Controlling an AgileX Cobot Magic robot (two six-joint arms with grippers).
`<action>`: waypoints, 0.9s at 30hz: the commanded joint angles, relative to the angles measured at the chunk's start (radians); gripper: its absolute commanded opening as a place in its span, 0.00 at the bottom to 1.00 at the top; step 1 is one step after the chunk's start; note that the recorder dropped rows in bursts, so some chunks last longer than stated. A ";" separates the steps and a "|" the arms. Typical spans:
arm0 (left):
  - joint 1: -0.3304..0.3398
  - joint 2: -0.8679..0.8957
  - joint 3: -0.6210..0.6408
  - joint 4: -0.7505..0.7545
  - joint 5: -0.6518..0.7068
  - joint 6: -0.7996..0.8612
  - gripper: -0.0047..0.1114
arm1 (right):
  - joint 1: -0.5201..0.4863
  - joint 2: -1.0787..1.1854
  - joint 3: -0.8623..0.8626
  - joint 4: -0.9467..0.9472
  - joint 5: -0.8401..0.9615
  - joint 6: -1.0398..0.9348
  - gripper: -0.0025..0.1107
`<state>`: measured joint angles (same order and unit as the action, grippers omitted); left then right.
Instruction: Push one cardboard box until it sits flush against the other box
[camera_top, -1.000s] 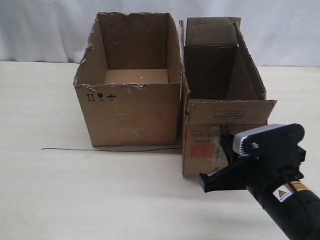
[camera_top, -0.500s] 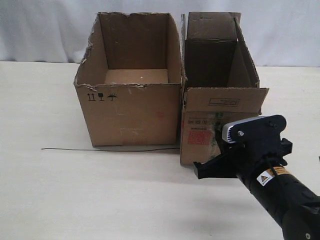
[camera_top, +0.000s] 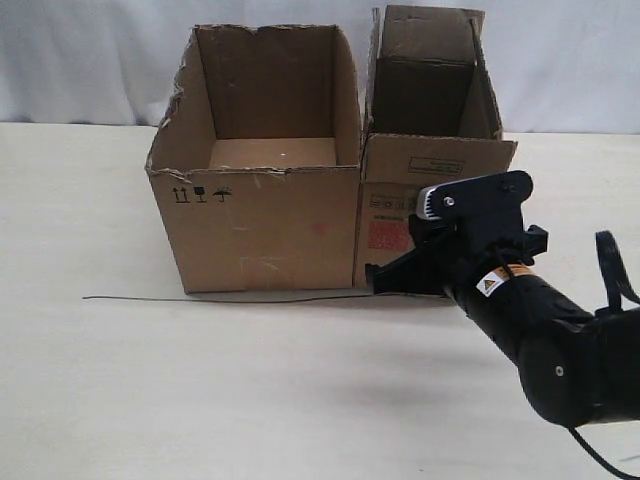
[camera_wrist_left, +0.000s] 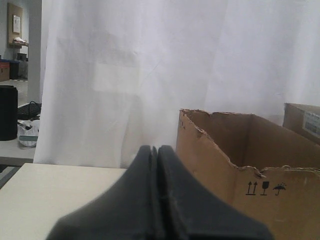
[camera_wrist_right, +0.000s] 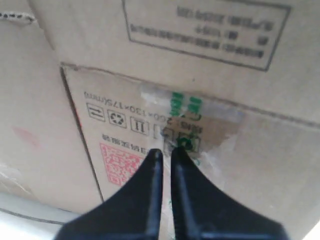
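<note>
The cardboard box (camera_top: 430, 165) is narrow, with a red label (camera_top: 385, 235) on its near end and its flaps standing up. It stands right beside the other box (camera_top: 255, 225), the wide one with a ragged rim and black symbols (camera_top: 200, 194). Their sides meet and their near faces are about level. My right gripper (camera_wrist_right: 164, 151) is shut, tips against the taped end next to the red label (camera_wrist_right: 120, 162) and green-printed tape (camera_wrist_right: 182, 105). My left gripper (camera_wrist_left: 155, 148) is shut and empty, off to the side of the other box (camera_wrist_left: 250, 170).
A thin black wire (camera_top: 200, 298) lies on the pale table (camera_top: 150, 400) along the wide box's near foot. A white curtain (camera_top: 90, 60) hangs behind both boxes. My right arm (camera_top: 530, 330) fills the near right of the table.
My right gripper has pushed the cardboard box away from the camera, from ahead of the other box to about level with its near face. The near flap is folded as before.
</note>
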<state>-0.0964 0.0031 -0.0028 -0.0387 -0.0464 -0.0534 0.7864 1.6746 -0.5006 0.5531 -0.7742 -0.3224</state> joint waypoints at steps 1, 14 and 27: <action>-0.009 -0.003 0.003 0.001 -0.009 -0.005 0.04 | -0.007 0.004 -0.007 -0.012 0.009 -0.009 0.07; -0.009 -0.003 0.003 0.001 -0.009 -0.005 0.04 | -0.007 -0.141 -0.007 0.072 0.144 -0.133 0.07; -0.009 -0.003 0.003 0.001 -0.009 -0.005 0.04 | -0.035 -0.497 -0.001 0.197 0.607 -0.289 0.07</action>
<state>-0.0964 0.0031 -0.0028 -0.0387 -0.0464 -0.0534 0.7750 1.2014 -0.5039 0.7435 -0.2733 -0.5887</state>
